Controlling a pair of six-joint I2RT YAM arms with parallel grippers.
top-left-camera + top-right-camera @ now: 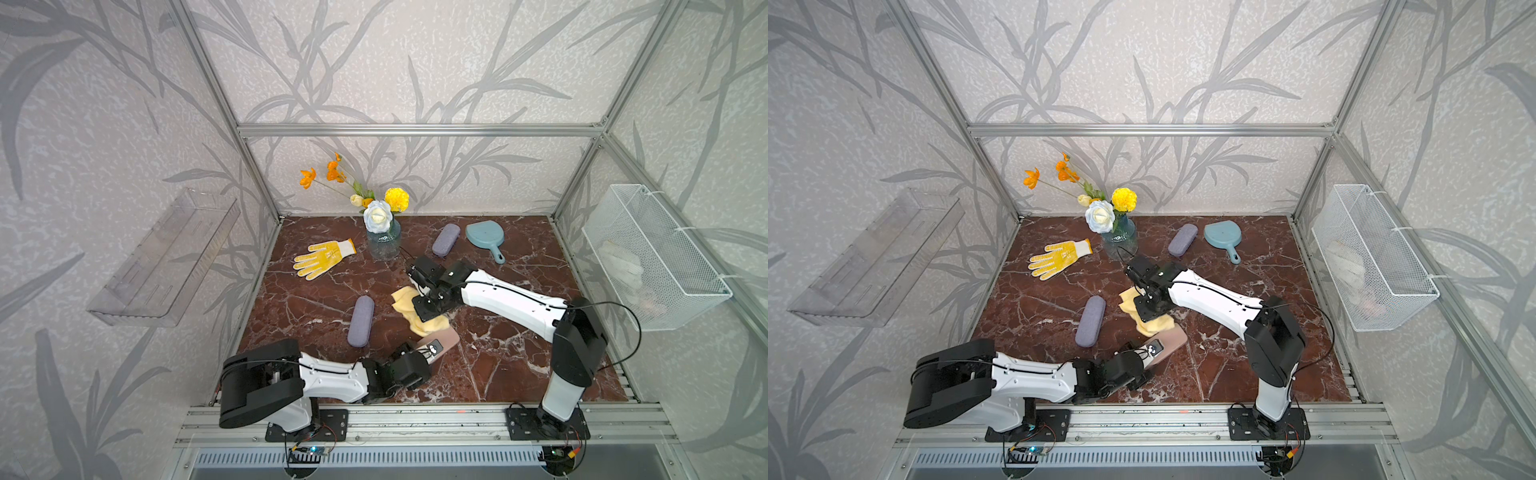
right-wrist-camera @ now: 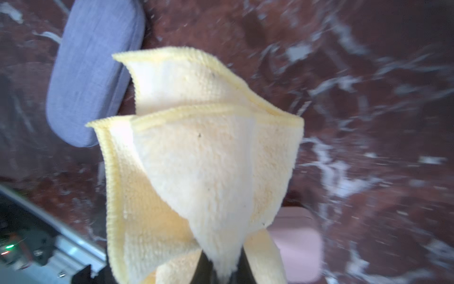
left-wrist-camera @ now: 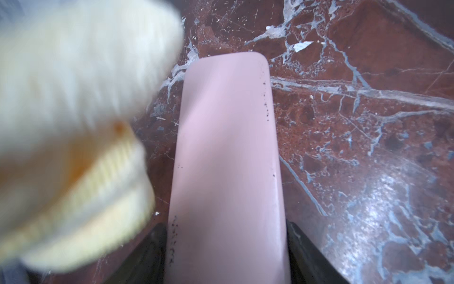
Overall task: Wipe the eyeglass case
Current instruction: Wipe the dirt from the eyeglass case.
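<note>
Marble tabletop [image 1: 498, 365]: red-brown, veined, work set near its front edge.
Yellow cloth [image 2: 196, 147]: hangs in loose folds, a soft pad for wiping.
Pink eyeglass case [image 3: 226, 147]: front centre, far end beside the cloth, contact unclear; dark specks along its edges.
Left gripper [image 3: 227, 250]: clamped on the case's near end, apparently steadying it.
Right gripper [image 2: 222, 270]: pinched tight on the cloth's bunched corner.
</note>
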